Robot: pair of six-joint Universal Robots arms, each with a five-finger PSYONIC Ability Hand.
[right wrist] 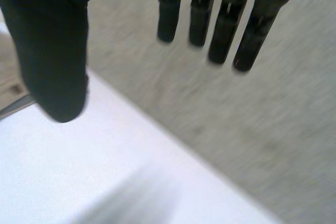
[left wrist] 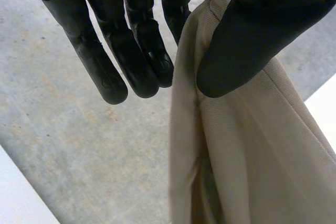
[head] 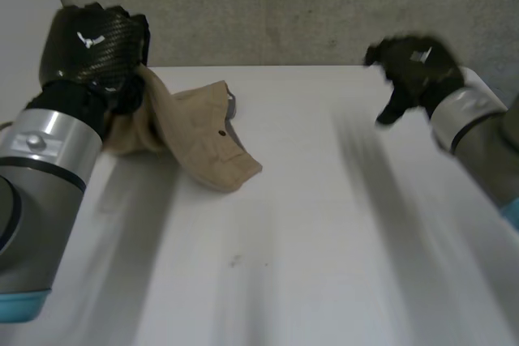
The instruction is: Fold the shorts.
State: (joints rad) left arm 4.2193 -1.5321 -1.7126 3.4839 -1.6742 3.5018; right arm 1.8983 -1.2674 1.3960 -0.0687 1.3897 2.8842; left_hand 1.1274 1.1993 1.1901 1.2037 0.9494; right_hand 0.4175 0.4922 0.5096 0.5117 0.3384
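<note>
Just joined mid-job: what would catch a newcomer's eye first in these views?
The beige fabric shorts stand out first. They lie bunched at the far left of the white table, with one end lifted by the left hand, which pinches the cloth's edge between thumb and fingers. The right hand hangs open above the table's far right, apart from the cloth.

Head view: the left hand (head: 93,46) sits in front of the raised end of the shorts (head: 199,139), so the grip point is hidden behind it. The left forearm (head: 45,160) covers the cloth's left end. Small dark spot (head: 222,132) on the fabric: button or hole, cannot tell. Left wrist view: the thumb covers part of a seam, one finger sits partly behind the cloth edge, and the hanging length is cut off. Right wrist view: a tan sliver beside the right hand (right wrist: 52,51), the rest cut off.
</note>
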